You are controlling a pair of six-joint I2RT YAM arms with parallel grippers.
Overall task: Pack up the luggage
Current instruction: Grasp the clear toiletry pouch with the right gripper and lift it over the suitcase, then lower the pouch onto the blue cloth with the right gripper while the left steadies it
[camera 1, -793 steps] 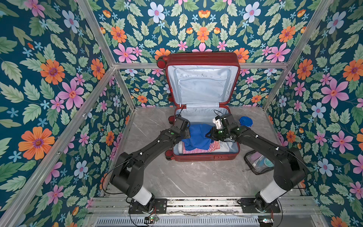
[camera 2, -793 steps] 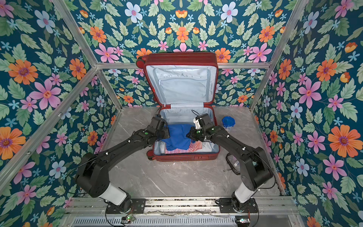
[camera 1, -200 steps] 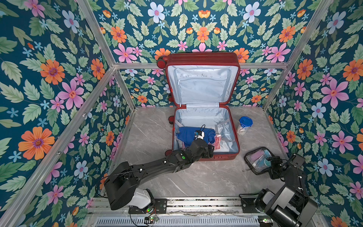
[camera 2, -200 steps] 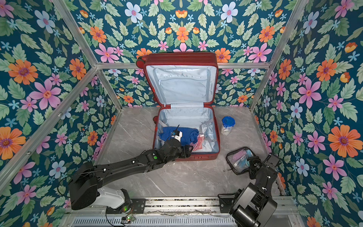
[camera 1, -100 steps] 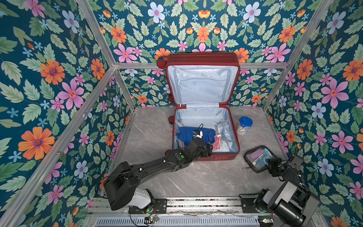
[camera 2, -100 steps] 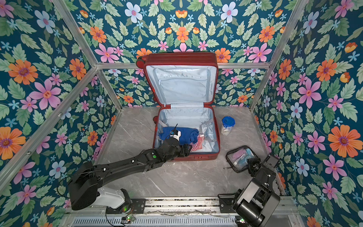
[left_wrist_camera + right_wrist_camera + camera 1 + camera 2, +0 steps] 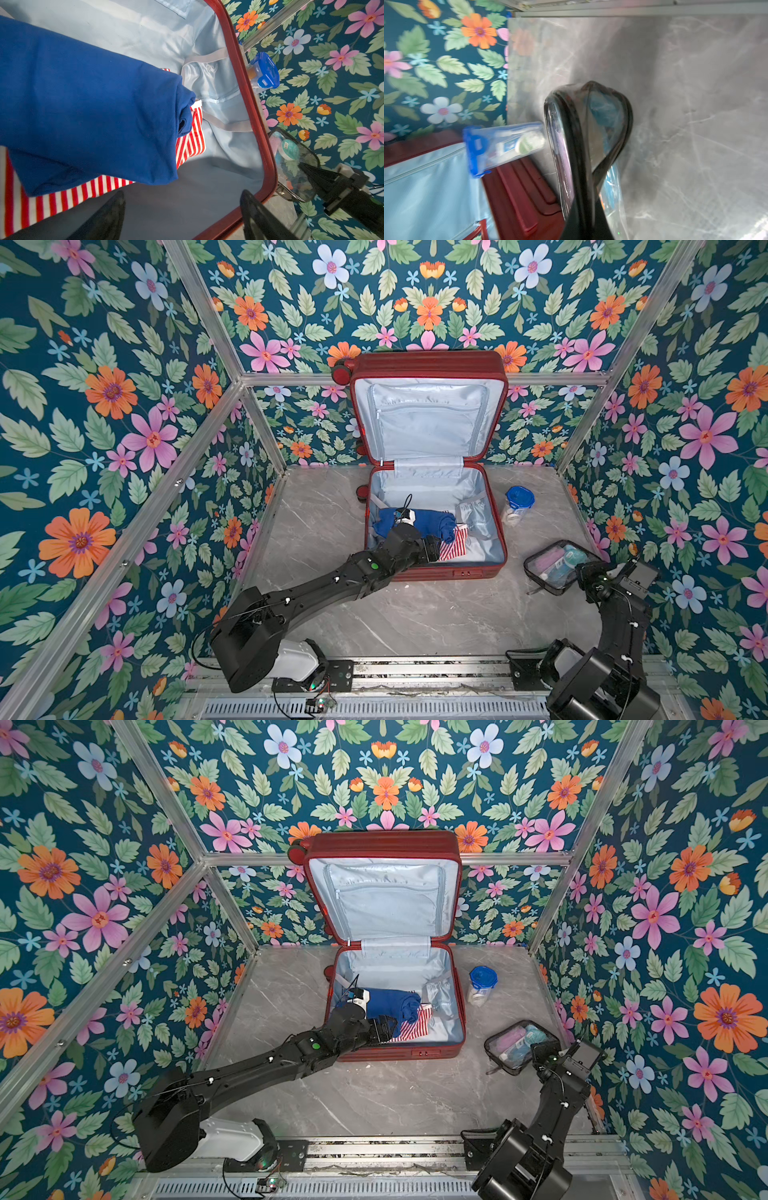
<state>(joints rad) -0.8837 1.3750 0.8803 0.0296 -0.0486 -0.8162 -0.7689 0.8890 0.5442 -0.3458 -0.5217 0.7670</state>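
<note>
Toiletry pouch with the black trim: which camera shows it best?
The top views: both show the toiletry pouch whole, right of the luggage, bottles visible inside, the right gripper shut on its edge. The right wrist view shows it edge-on and blurred; the left wrist view shows it partly behind the luggage rim.

Blue garment [image 7: 432,522], red-striped cloth [image 7: 455,541], blue-lidded jar [image 7: 517,506], clear pouch [image 7: 548,564], marble tabletop [image 7: 415,614], floral walls [image 7: 104,406]

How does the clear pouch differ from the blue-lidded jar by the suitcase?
The pouch is flat and black-edged; the jar is round with a blue lid. The right gripper is shut on the pouch; the jar stands untouched. Both are see-through and outside the luggage.
</note>
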